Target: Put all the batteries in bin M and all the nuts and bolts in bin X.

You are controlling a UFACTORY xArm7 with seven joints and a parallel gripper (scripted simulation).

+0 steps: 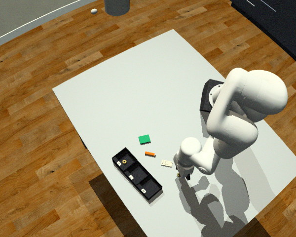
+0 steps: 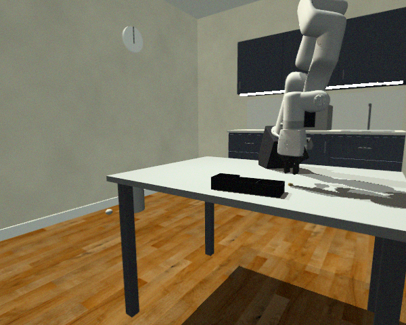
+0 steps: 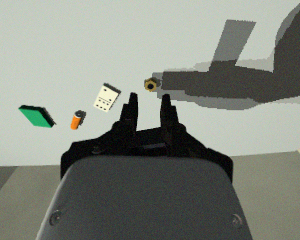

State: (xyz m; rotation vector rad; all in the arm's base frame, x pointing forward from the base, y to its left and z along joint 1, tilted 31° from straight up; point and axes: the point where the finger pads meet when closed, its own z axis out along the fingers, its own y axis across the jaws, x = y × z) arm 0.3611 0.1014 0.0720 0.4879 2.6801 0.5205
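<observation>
A brass nut [image 1: 178, 175] [image 2: 290, 184] [image 3: 150, 84] lies on the table by the edge of the arm's shadow. My gripper [image 2: 291, 172] [image 3: 149, 103] is partly open and empty, pointing down above the table close to this nut; its fingers do not touch it. An orange battery [image 1: 150, 153] [image 3: 76, 120] lies on the table between the bins and the arm. The black bins [image 1: 154, 197] [image 2: 247, 187] stand joined in a row of three. Another brass nut [image 1: 124, 161] lies in the upper-left bin in the top view. The letters on the white labels are too small to read.
A cream domino-like tile [image 1: 166, 163] [image 3: 107, 97] lies between the battery and the nut on the table. A green block [image 1: 144, 139] [image 3: 36, 116] lies beyond the battery. The black bin walls stand up near the table's edge.
</observation>
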